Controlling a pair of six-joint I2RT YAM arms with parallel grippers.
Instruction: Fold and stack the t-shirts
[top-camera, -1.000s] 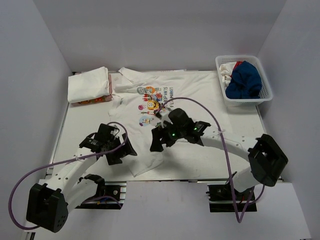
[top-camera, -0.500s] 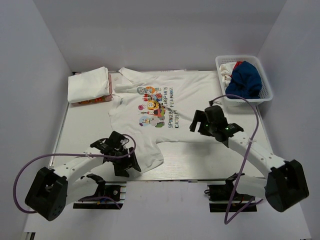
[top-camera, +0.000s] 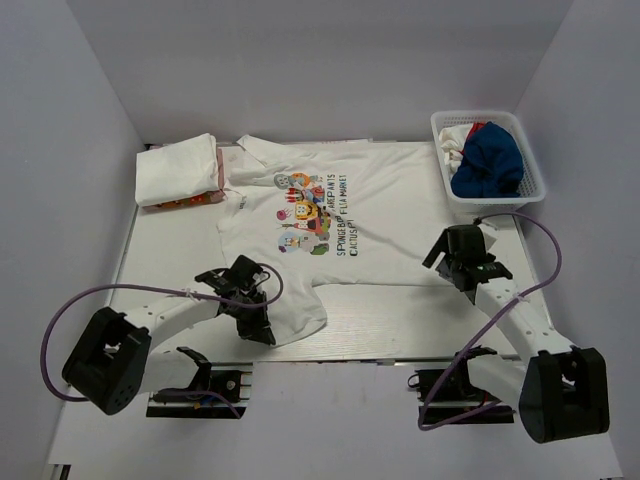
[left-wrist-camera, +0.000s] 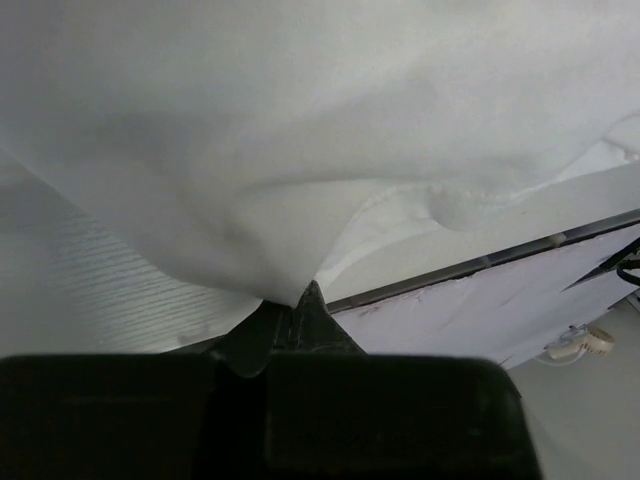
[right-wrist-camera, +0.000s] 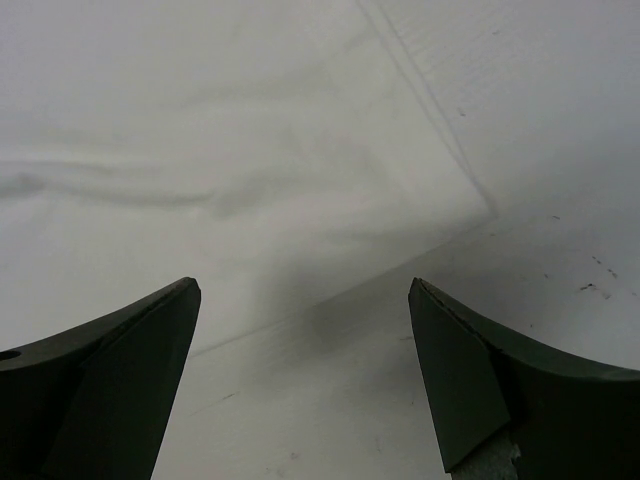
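Note:
A white t-shirt (top-camera: 390, 200) with a cartoon print lies spread flat across the table, its near-left part bunched at the front edge. My left gripper (top-camera: 264, 325) is shut on that near-left edge. In the left wrist view the white cloth (left-wrist-camera: 300, 130) rises in a pinched fold from the closed left gripper (left-wrist-camera: 295, 302). My right gripper (top-camera: 443, 252) stands open low over the shirt's near-right corner. In the right wrist view the t-shirt's hem (right-wrist-camera: 200, 130) crosses just ahead of the right gripper (right-wrist-camera: 305, 290), with nothing between its fingers.
A folded white shirt (top-camera: 178, 168) lies at the back left on something orange. A white basket (top-camera: 532, 160) at the back right holds blue and other clothes. The table's front edge (top-camera: 400, 335) runs just beyond the left gripper.
The left gripper slid to the shirt's near-left edge and shut on it. The right arm swung from the middle to the shirt's near-right corner, staying open. The shirt lies much as before.

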